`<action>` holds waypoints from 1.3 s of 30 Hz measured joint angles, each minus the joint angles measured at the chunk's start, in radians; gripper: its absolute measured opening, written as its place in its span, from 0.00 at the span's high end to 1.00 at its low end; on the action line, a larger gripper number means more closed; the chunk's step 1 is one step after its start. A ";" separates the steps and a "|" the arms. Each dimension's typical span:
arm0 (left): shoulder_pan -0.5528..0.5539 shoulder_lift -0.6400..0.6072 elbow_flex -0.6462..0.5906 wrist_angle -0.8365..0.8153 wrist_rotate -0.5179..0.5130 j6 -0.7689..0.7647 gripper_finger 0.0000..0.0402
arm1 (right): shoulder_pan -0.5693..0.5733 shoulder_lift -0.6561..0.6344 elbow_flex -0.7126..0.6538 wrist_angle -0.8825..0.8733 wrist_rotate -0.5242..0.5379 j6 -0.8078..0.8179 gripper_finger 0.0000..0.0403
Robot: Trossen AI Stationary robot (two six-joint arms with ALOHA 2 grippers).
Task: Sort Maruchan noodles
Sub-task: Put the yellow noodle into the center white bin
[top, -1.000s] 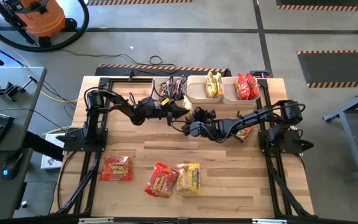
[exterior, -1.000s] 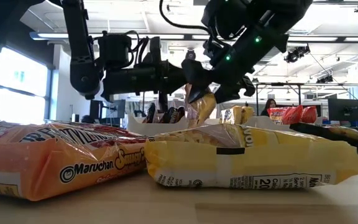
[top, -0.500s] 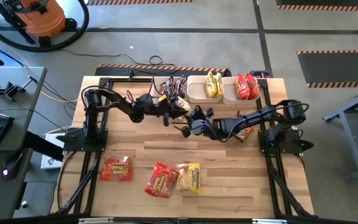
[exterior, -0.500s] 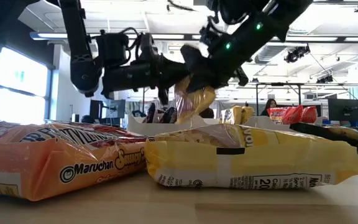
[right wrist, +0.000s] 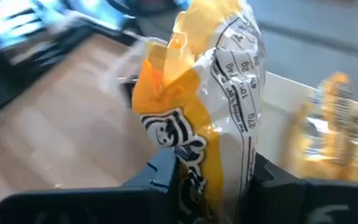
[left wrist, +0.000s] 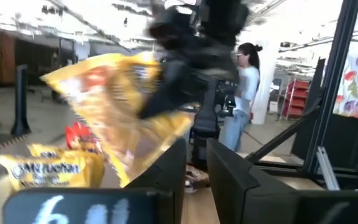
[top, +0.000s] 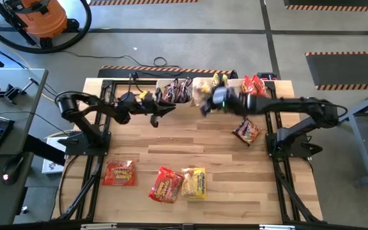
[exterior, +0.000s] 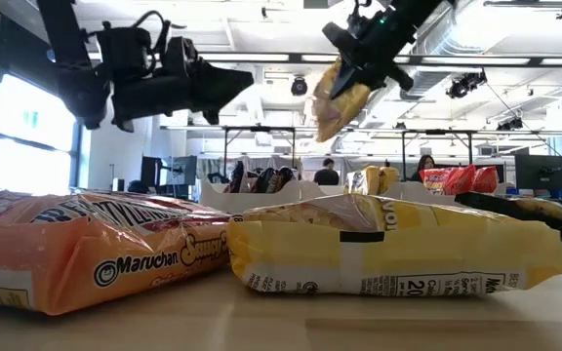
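Right fingers (top: 204,107) carried gripped yellow packet (exterior: 341,97) up over bins (top: 204,85) holding yellow, red packets; left fingers (top: 166,110) slightly apart, empty.

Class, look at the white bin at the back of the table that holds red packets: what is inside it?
Inside the rightmost white bin stand red noodle packets, at least two, on edge. Anything beneath or behind them is covered, so the exact count stays unclear.
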 joint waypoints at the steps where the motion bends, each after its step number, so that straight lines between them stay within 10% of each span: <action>1: 0.000 -0.014 -0.006 -0.004 -0.001 0.012 0.87 | -0.042 0.003 0.051 -0.081 -0.033 0.019 0.83; 14: -0.006 -0.047 -0.008 -0.051 -0.001 0.045 0.95 | -0.448 0.331 0.543 -0.683 -0.550 -0.061 0.83; 39: -0.006 -0.047 -0.008 -0.050 -0.001 0.042 0.95 | -0.540 0.641 0.673 -0.749 -0.593 -0.107 0.82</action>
